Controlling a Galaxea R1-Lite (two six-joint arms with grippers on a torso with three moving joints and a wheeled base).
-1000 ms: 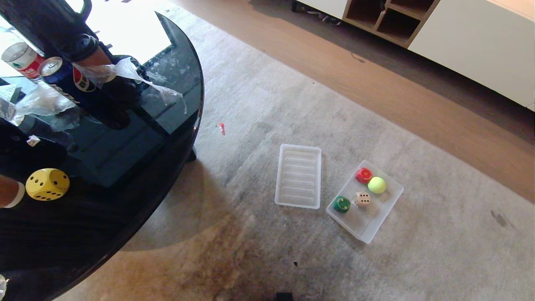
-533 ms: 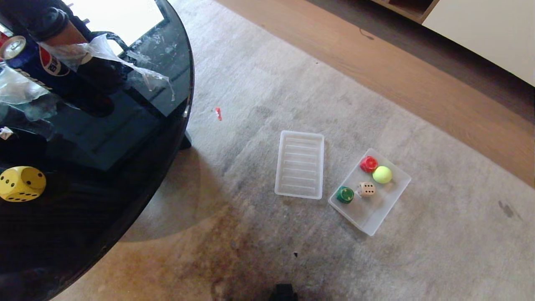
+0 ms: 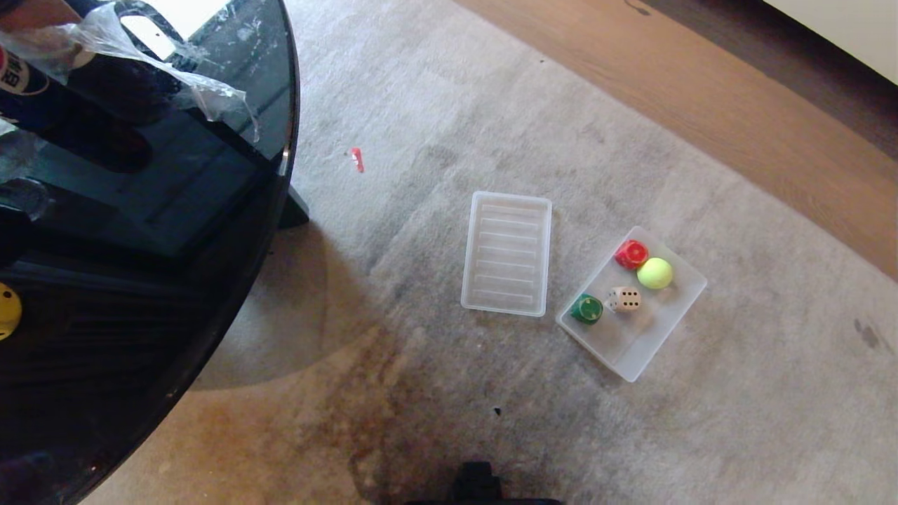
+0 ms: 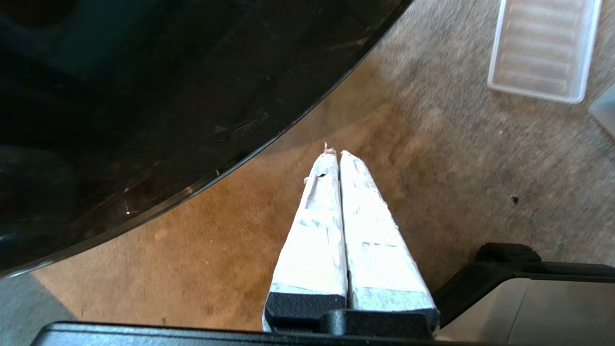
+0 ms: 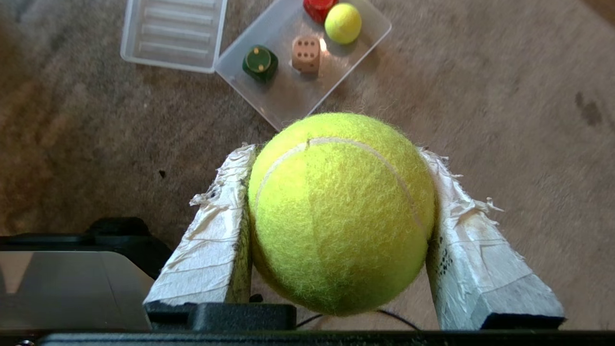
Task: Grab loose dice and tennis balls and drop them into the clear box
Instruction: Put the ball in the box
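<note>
Carpet (image 3: pixel 435 393) spreads beneath a dark round table (image 3: pixel 140 294) at the robot's left. On it lies the clear box (image 3: pixel 642 351), a ribbed lid (image 3: pixel 506 252) just beside; inside sit a tennis ball (image 3: pixel 654 273), beige die (image 3: pixel 624 299), red die (image 3: pixel 631 253) and green die (image 3: pixel 586 308). The right gripper (image 5: pixel 338 173) clamps a second tennis ball (image 5: pixel 338 211); the left gripper (image 4: pixel 336 156) is closed, empty.

two tennis balls (image 5: pixel 341 211) (image 3: pixel 654 273), four dice (image 3: pixel 624 299) (image 3: pixel 631 253) (image 3: pixel 586 308) (image 3: pixel 8 311), one clear box (image 3: pixel 656 344), one ribbed lid (image 3: pixel 506 253).
</note>
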